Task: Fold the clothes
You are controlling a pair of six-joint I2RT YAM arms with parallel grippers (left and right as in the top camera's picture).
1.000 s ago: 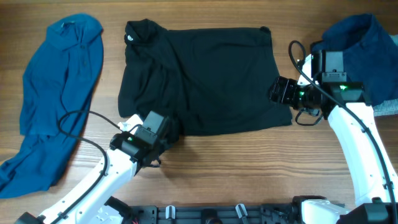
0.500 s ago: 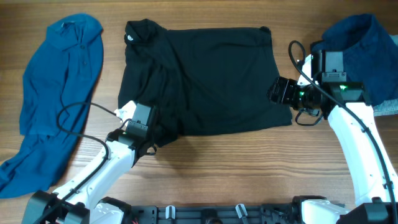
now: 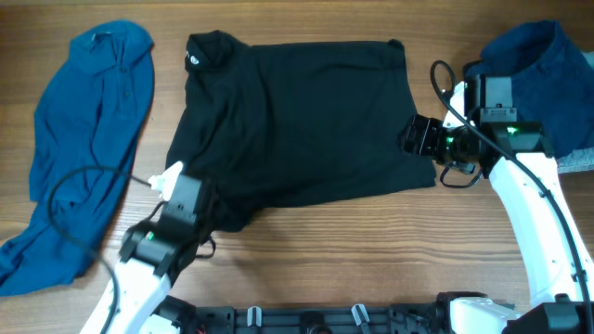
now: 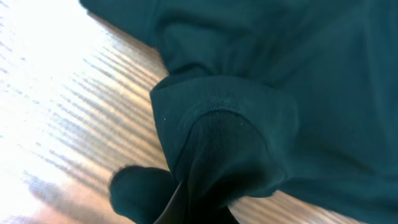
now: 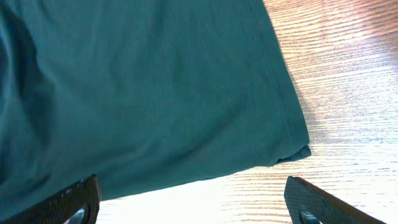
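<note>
Left fingers: the left fingers (image 3: 210, 199) are clenched on the near-left corner of the black top (image 3: 297, 121) – the wrist view shows a bunched lump of dark cloth pinched right at the lens.
What has just changed: a second ago they stood apart over the near hem. Now they have shut and the arm has swung out to the left and upward, drawing that corner with it.
Black top: it lies spread across the middle of the tabletop (image 3: 325, 250), collar at the far left, with the near-left corner now pulled into a point.
Right fingers: the right fingers (image 5: 74, 196) are released, spread wide and holding nothing; they hover over the top's right hem and have not moved.
Other clothes: the blue shirt (image 3: 83, 139) lies crumpled along the left side, and the navy pieces (image 3: 548, 65) are heaped at the far right.
Meaning for the task: the grasp looks secured, so I judge the fold itself is only beginning. The pull seems meant to flatten or carry that corner, and no crease is laid yet.
Risk: only one side is held, so the whole top may slide rather than fold.
</note>
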